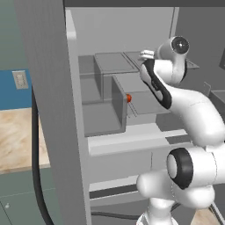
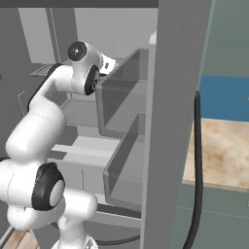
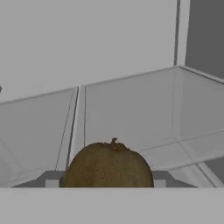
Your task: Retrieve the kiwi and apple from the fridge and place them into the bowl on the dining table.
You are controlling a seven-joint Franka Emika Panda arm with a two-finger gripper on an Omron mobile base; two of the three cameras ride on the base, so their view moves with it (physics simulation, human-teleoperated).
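Observation:
The fridge [image 1: 48,110] stands open, and my arm reaches onto one of its grey shelves [image 3: 131,105]. In the hand view the brown kiwi [image 3: 109,166] sits between my gripper's [image 3: 107,183] fingertips [image 3: 51,180], which press on both of its sides. My hand [image 1: 147,55] is at the upper shelf level in the left base view, and the hand [image 2: 108,63] also shows beside the door bins in the right base view. The red-orange apple [image 1: 128,97] peeks out on a lower shelf behind a grey bin [image 1: 118,105]. The bowl and the dining table are out of view.
Open fridge doors with grey bins [image 2: 121,160] flank the arm on both sides. A beige counter [image 1: 17,136] with a blue wall [image 1: 13,92] lies left of the fridge, and another stretch of counter [image 2: 223,151] lies to its right. A black cable [image 1: 37,176] hangs by the door.

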